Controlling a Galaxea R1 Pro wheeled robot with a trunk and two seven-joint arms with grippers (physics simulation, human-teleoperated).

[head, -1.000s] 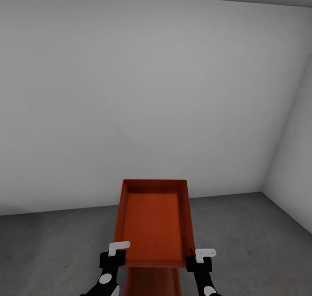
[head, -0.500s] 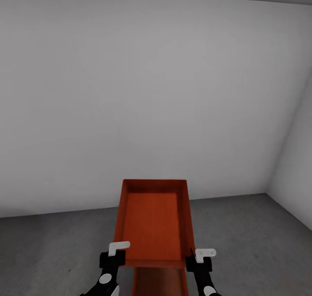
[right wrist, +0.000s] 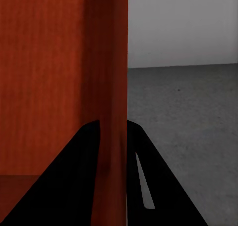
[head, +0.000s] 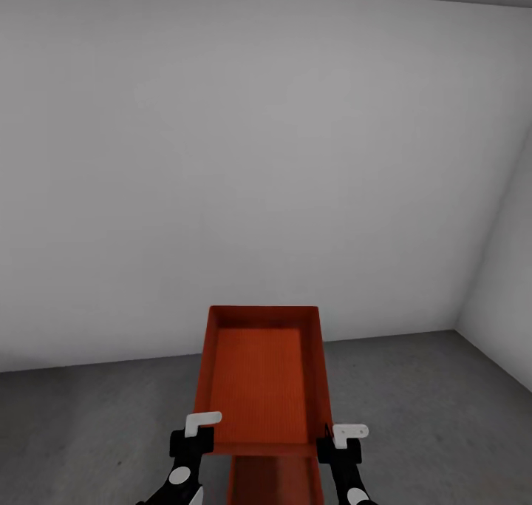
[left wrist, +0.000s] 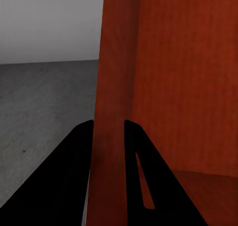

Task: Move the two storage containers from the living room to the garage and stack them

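- Head view:
  - While held up between both arms, upper container (head: 260, 375) level and open-topped, near corners pinched on either side.
  - Left gripper (head: 193, 432) clamped at the near left corner, right gripper (head: 340, 440) clamped at the near right corner.
  - Just below the near edge, second container (head: 275, 481) peeking out, low on the grey floor (head: 96, 424), lined up under the carried one; touching or apart, can't tell.
  - White wall (head: 251, 165) straight ahead, second wall meeting it at the right corner.
- Left wrist view:
  - Dark fingers (left wrist: 74, 176) either side of a thin red-orange wall of the upper container (left wrist: 178, 77), grasping it tight, wall sandwiched between them.
  - Speckled grey floor (left wrist: 39, 97) off to one side, pale wall (left wrist: 49, 22) beyond it.
- Right wrist view:
  - Same story mirrored: dark fingers (right wrist: 74, 181) closed on the upper container (right wrist: 44, 77) wall, thin edge gripped between the two.
  - Grey floor (right wrist: 188, 112) stretching away, white wall (right wrist: 183, 22) behind.
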